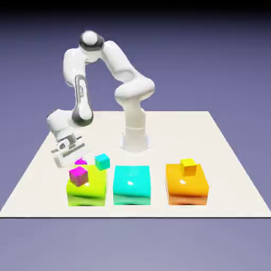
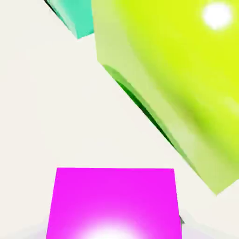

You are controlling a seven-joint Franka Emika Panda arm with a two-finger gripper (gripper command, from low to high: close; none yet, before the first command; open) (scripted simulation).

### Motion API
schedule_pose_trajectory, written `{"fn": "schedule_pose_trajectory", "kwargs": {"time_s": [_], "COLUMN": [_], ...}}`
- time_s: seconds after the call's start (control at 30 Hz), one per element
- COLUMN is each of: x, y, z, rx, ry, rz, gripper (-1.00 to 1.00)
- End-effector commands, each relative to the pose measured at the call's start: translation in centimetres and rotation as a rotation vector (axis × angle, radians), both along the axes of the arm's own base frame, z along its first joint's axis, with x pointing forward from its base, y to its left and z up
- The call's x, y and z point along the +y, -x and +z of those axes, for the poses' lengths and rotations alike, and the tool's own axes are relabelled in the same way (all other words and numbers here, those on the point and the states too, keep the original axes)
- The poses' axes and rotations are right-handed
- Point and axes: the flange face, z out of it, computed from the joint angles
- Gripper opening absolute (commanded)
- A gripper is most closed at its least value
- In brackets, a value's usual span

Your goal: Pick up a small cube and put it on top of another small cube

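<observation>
White arm (image 1: 82, 98), one, bent toward the exterior view's left, hand tilted low, gripper (image 1: 79, 159) closed on a magenta cube (image 2: 114, 200).

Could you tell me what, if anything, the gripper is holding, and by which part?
The gripper holds a small magenta cube, apparently by two opposite sides; how far down they grip is hidden.
</observation>
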Motion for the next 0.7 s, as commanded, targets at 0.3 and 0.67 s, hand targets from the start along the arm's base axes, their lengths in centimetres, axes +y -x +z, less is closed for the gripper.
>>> {"fn": "schedule_pose_trajectory", "kwargs": {"time_s": [0.3, 0.67], "x": [-0.5, 4.5], "y": [-9.2, -17.5], "z": [10.9, 15.7], "rx": [0.018, -0.004], "ry": [0.027, -0.002], "rz": [-0.186, -0.284], "gripper": [-1.00, -1.00]}}
